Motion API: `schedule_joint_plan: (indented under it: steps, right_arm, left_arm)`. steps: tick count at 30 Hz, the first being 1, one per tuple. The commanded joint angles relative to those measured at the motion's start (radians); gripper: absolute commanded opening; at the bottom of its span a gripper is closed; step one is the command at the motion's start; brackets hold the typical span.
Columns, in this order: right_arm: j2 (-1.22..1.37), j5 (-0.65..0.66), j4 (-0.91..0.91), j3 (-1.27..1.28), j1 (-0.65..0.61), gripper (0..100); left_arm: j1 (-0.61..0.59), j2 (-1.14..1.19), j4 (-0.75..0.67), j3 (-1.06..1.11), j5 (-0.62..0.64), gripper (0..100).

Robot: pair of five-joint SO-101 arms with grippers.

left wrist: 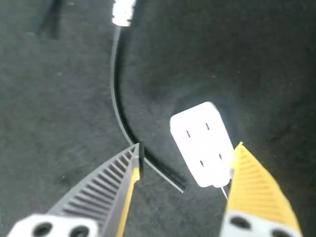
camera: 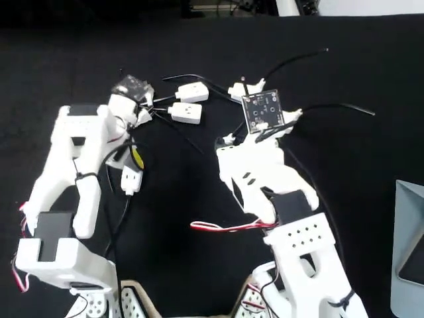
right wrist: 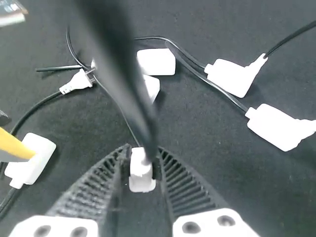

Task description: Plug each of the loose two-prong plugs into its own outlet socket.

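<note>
My left gripper (left wrist: 187,150) hangs open over a white outlet socket (left wrist: 202,143), which lies on the black cloth between the grey and yellow fingers, closer to the yellow one. In the high view this socket (camera: 131,179) lies just below the left gripper (camera: 134,161). My right gripper (right wrist: 142,165) is shut on a white two-prong plug (right wrist: 140,175), whose black cable (right wrist: 118,74) runs up through the picture. A loose plug (right wrist: 76,84) lies beyond it, near two more sockets (right wrist: 155,61). The right gripper (camera: 228,141) sits mid-table.
Two white sockets with black-cabled plugs in them lie to one side of the right gripper. Two white sockets (camera: 187,112) sit at the back centre. Black cables cross the cloth. A grey box (camera: 407,245) stands at the right edge.
</note>
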Motion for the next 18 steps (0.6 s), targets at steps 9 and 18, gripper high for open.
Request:
schedule_joint_plan:
  steps: [9,18]
  right_arm:
    - [-0.022,0.0,-0.014,-0.005,0.014,1.3]
    - [-0.022,0.0,-0.014,-0.005,0.014,1.3]
  left_arm:
    - [0.045,-0.005,-0.009,0.019,0.08,29]
    - [0.07,-0.005,-0.229,0.2,0.114,22]
